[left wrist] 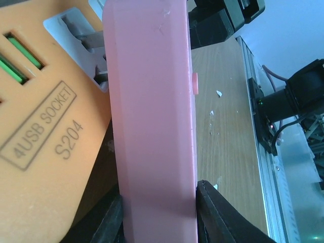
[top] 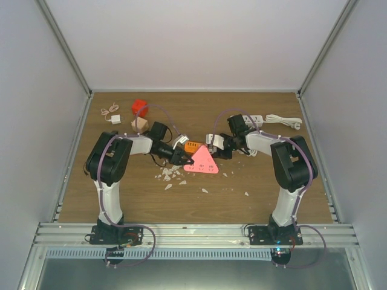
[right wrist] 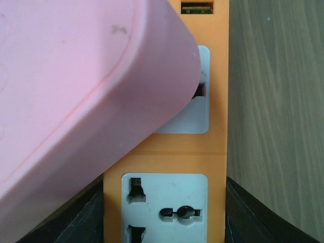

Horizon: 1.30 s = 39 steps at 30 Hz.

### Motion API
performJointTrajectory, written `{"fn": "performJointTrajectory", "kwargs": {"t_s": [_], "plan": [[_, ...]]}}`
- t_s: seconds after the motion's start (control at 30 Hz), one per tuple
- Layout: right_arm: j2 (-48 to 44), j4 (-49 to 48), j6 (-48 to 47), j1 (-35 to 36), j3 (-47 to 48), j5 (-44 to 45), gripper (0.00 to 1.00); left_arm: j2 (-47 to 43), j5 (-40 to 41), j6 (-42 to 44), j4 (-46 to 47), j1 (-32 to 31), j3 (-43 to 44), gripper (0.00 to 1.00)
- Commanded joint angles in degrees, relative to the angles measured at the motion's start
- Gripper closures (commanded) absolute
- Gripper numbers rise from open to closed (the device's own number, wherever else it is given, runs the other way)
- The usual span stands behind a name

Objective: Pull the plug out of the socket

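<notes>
Left claw [left wrist: 158, 218] clamps pink plug [left wrist: 152, 101], which overlaps orange socket strip [left wrist: 45, 152]. Right claw [right wrist: 164, 215] grips strip's sides. White crumbs [top: 171, 176] on tabletop [left wrist: 225, 131] near strip.

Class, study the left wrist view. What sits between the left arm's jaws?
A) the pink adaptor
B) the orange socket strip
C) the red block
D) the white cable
A: the pink adaptor is pinched edge-on between the left jaws, while the orange socket strip sits beside it, outside them.

orange socket [left wrist: 50, 177], printed "4USB SOCKET", "S204"
</notes>
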<state>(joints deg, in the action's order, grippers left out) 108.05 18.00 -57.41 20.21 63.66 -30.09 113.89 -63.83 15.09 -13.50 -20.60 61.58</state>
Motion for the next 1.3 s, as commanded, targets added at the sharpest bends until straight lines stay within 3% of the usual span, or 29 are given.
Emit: {"fn": "performJointTrajectory", "kwargs": {"t_s": [0.0, 0.2, 0.37, 0.57, 0.73, 0.97, 1.27], "plan": [[1.40, 1.22, 1.18, -3.01, 0.40, 5.74, 0.85, -4.94, -4.97, 5.67, -0.08, -1.86, -3.46, 1.00], [0.74, 1.38, 0.68, -4.10, -1.80, 6.06, 0.85, -7.77, -5.64, 8.12, 0.68, -0.82, -6.13, 1.00], [1.10, 0.67, 1.99, -3.76, -0.98, 5.59, 0.85, -5.21, -6.31, 12.27, -2.62, -2.09, -1.77, 1.00], [0.98, -2.19, 5.28, -1.80, 0.39, 8.91, 0.85, -0.58, -8.91, 4.36, -1.91, -2.94, 2.93, 1.00], [0.71, -4.13, 7.35, -0.87, 0.35, 11.85, 0.85, 0.72, -12.35, -3.23, 2.06, -2.85, 1.66, 1.00], [0.99, -6.24, 7.83, -0.36, -0.40, 14.92, 0.85, 2.08, -16.65, -2.49, -1.58, -3.09, 4.28, 1.00], [0.45, -10.31, 9.22, 0.36, -1.45, 20.62, 0.85, 2.57, -12.17, -5.23, -0.43, -4.54, 4.41, 1.00]]}}
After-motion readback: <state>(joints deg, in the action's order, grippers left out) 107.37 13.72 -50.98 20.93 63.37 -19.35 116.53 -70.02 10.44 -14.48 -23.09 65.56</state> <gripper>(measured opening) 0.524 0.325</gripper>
